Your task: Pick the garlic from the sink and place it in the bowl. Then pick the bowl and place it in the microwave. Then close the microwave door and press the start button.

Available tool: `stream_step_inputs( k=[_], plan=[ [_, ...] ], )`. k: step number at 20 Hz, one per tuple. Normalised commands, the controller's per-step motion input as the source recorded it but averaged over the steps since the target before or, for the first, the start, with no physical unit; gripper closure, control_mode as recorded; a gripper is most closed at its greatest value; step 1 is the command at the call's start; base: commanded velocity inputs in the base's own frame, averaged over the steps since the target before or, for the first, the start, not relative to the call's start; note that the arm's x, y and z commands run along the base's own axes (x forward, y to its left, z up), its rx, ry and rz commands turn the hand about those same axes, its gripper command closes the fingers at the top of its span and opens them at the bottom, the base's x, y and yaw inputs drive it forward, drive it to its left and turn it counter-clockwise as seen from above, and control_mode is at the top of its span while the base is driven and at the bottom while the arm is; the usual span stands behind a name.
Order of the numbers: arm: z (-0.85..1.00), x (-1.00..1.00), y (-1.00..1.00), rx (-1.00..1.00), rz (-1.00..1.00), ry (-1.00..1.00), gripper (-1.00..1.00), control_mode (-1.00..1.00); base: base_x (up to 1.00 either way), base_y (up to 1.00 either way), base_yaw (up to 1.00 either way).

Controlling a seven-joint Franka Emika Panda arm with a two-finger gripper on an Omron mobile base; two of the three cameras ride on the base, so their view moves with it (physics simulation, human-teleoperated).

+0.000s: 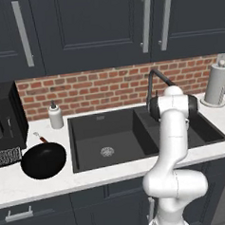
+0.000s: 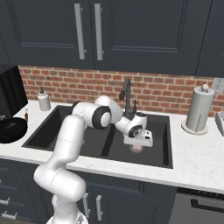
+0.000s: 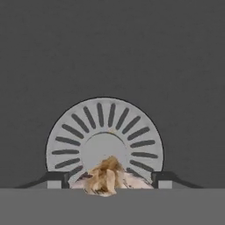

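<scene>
Sink (image 1: 101,134) fills the middle of the left base view, a matte black 2-basin unit set into the pale counter (image 1: 57,182), with a round metal drain (image 1: 107,152) in the left basin. The bowl (image 1: 43,160), glossy black and shallow, sits on the counter just left of the sink, and the microwave (image 1: 5,122) stands at the far left edge. A soap dispenser (image 1: 55,116) rests against the brick wall behind the bowl, and a paper towel holder (image 1: 216,84) stands to the right. The white arm (image 1: 174,148) rises in front of the right basin and hides what lies in it.

In the right base view the arm bends down into the right basin beside the dark faucet (image 2: 126,94). The gripper (image 2: 137,146) hangs just over the basin floor, and the garlic (image 2: 137,148) shows as a small pinkish bulb directly beneath it.

In the hand view the garlic (image 3: 108,179) lies on the edge of the slotted metal drain of the right basin. The 2 dark fingers (image 3: 56,179) stand on either side of the bulb, fairly wide, with no gap between each tip and the bulb, so they grip it.
</scene>
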Motion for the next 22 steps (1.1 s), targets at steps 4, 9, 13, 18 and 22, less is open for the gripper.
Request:
stream_step_inputs(
  k=[4, 9, 13, 18, 22],
  plan=[
    [0.12, -0.89, 0.01, 0.0, 0.0, -0.18, 1.0, -1.0, 0.0, 0.0, 0.0],
    [0.5, -0.86, 0.0, 0.0, 0.0, -0.34, 1.0, -1.0, 0.0, 0.0, 0.0],
    [0.97, -0.6, 0.0, 0.0, 0.0, -0.42, 1.0, -1.0, 0.0, 0.0, 0.0],
    [0.99, -0.46, 0.0, 0.06, 0.0, -0.17, 1.0, -1.0, 0.0, 0.0, 0.0],
    [1.0, -0.5, 0.01, 0.06, 0.0, -0.09, 1.0, -1.0, 0.0, 0.0, 0.0]
  ],
)
